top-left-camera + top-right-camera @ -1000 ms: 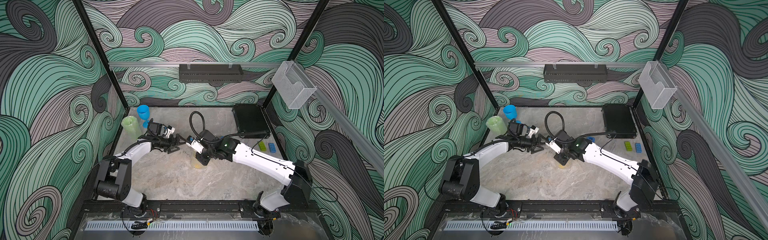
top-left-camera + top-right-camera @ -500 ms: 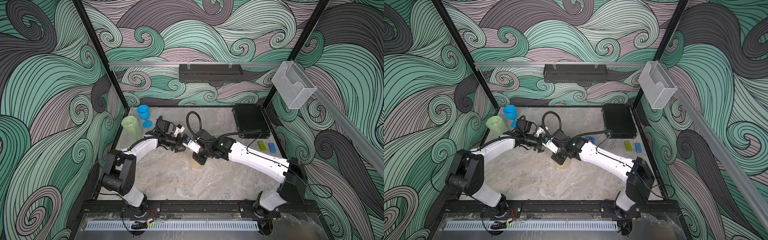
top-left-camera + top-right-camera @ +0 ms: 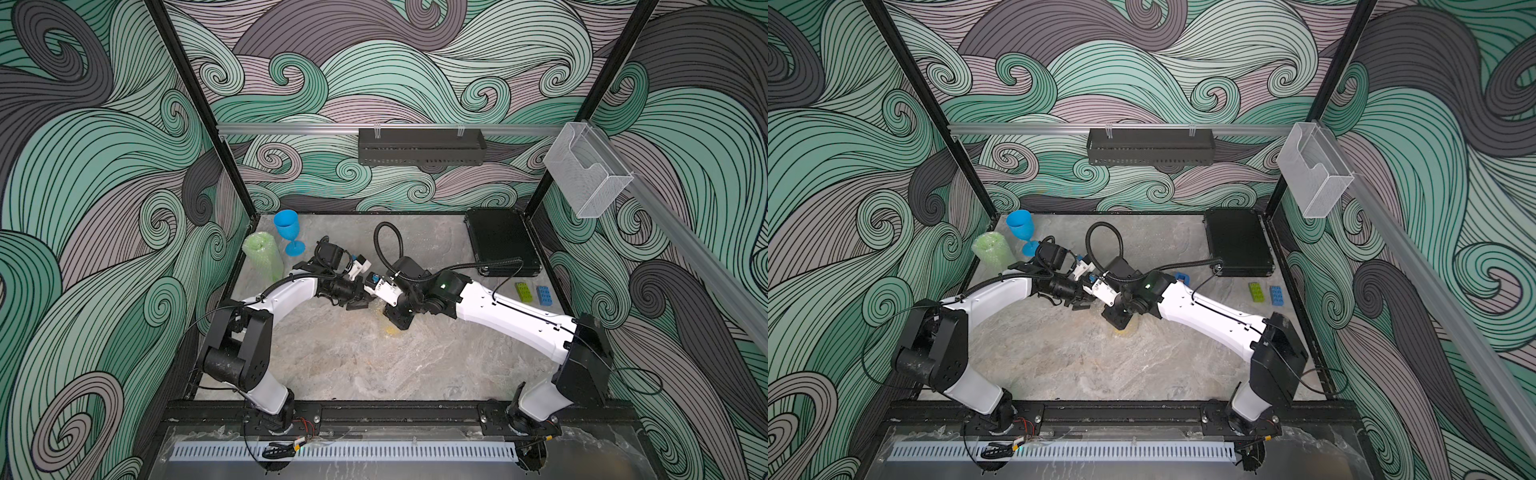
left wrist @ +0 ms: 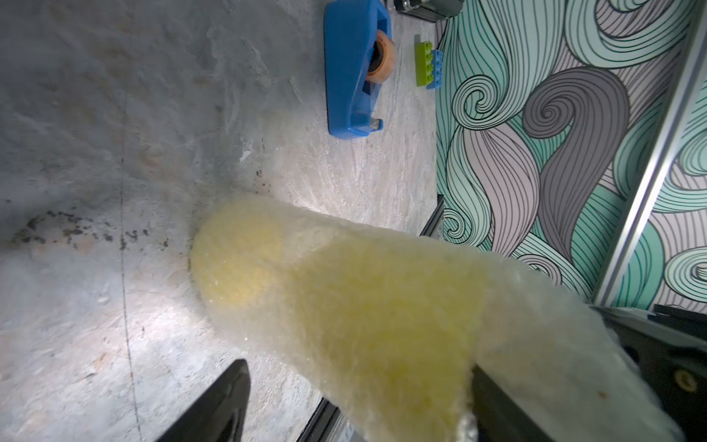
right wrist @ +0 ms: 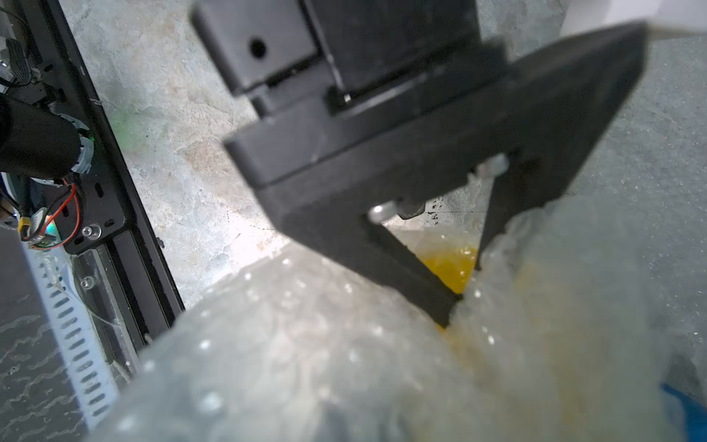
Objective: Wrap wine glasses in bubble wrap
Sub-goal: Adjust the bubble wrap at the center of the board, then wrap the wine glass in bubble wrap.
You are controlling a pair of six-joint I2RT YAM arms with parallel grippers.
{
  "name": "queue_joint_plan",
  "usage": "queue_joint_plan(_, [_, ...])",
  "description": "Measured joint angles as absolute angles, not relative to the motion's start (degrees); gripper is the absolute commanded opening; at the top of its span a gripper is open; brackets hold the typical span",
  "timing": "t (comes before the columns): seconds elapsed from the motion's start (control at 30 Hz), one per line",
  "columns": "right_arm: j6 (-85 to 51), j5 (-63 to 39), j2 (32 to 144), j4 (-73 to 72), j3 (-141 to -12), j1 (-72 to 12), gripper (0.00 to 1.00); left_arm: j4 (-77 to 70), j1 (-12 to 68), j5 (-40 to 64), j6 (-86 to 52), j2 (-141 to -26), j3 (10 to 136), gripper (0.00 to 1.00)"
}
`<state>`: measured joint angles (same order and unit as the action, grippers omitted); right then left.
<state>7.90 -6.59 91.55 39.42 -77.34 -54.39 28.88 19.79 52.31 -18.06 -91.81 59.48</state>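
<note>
A: How is the yellow goblet [image 4: 344,306] presented?
B: It is found in the middle of the table [image 3: 353,365], sheathed in bubble wrap [image 5: 306,363]. It is a cloudy, dimpled tube through which only a yellow glow is made out. Stem and foot are blurred away.
A: And the grippers?
B: The left gripper [image 4: 355,377] is spread wide. Its flat black fingers [image 4: 225,402] are set either side of the wrapped goblet, one touching the film. The right gripper [image 3: 397,322] is closed. Its tips are hidden by wrap, so a pinch cannot be confirmed.
A: The others?
B: A bare, smooth blue goblet [image 3: 287,230] is stood beside a wrapped green goblet [image 3: 262,255] at the far left corner.
</note>
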Motion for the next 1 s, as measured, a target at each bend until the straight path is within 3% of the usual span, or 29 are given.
queue_joint_plan(0.2, [6.35,-9.41,91.35,39.68,-76.62,-53.04,0.34,31.33,21.71,48.99,-15.88,-94.06,62.92,0.71])
queue_joint_plan(0.33, [3.99,-11.51,88.71,40.14,-74.70,-51.57,0.37,32.60,22.65,47.57,-15.22,-94.72,64.38,0.71])
queue_joint_plan(0.4, [2.37,-12.16,85.91,40.75,-73.97,-50.83,0.35,33.06,23.05,46.89,-14.90,-94.80,64.79,0.71])
queue_joint_plan(0.53, [-1.43,-13.58,78.50,41.36,-73.76,-48.64,0.21,34.09,23.83,45.87,-14.48,-94.85,65.58,0.71])
queue_joint_plan(0.67, [-4.80,-14.90,75.05,41.54,-75.46,-46.85,0.19,34.74,24.27,45.19,-14.41,-94.89,65.91,0.71])
queue_joint_plan(1.0, [-8.25,-17.45,88.71,41.30,-79.99,-46.70,0.11,35.59,24.67,44.12,-14.41,-95.11,66.78,0.71])
